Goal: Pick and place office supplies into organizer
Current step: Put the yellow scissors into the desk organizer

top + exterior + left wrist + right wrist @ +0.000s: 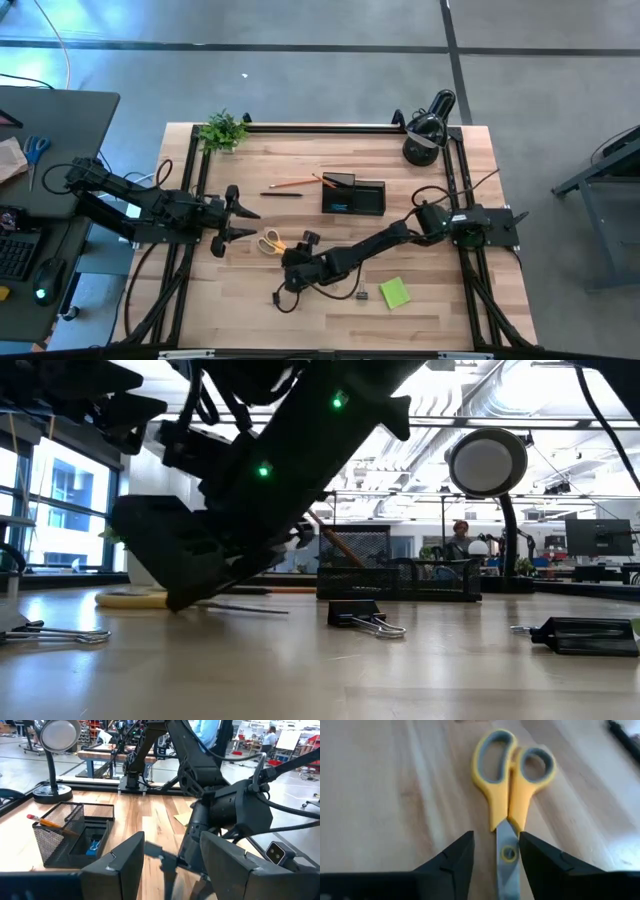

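Yellow-handled scissors (512, 785) are lying flat on the worktop (440, 310), left of centre. Right gripper (496, 857) fingers are straddling the blades, apart; closure should be centred at the pivot before lifting.

The right arm stretches low across the tabletop (440, 310) toward its left side, its dark two-finger tool (495, 862) tipped down with fingers parted. The left arm waits at the left edge, its tool (243, 225) partly open.
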`<action>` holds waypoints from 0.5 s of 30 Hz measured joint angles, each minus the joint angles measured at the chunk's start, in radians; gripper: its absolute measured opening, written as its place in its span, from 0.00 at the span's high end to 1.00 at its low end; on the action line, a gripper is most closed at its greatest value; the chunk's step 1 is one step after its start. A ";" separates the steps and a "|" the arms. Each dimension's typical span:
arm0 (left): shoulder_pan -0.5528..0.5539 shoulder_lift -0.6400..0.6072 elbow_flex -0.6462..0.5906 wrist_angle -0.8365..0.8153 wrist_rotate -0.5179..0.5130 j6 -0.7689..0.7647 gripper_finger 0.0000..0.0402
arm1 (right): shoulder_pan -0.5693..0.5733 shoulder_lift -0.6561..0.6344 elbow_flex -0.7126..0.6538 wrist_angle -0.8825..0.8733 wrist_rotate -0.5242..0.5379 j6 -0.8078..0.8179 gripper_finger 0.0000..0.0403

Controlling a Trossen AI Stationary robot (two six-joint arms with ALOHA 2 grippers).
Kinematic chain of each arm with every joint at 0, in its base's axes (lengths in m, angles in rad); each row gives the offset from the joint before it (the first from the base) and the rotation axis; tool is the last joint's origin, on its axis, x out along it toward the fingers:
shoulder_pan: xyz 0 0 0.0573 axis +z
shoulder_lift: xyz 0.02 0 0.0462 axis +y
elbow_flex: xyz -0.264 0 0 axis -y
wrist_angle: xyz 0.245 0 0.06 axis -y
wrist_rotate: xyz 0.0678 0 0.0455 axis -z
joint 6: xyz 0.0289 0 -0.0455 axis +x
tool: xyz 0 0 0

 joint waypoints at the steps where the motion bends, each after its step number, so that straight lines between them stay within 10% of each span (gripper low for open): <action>1: 0.000 0.000 0.000 0.001 0.001 0.000 0.54 | 0.000 0.002 0.000 0.004 -0.003 0.001 0.64; 15: 0.000 0.000 0.000 0.001 0.000 -0.001 0.54 | -0.002 0.029 0.004 0.009 -0.010 0.030 0.86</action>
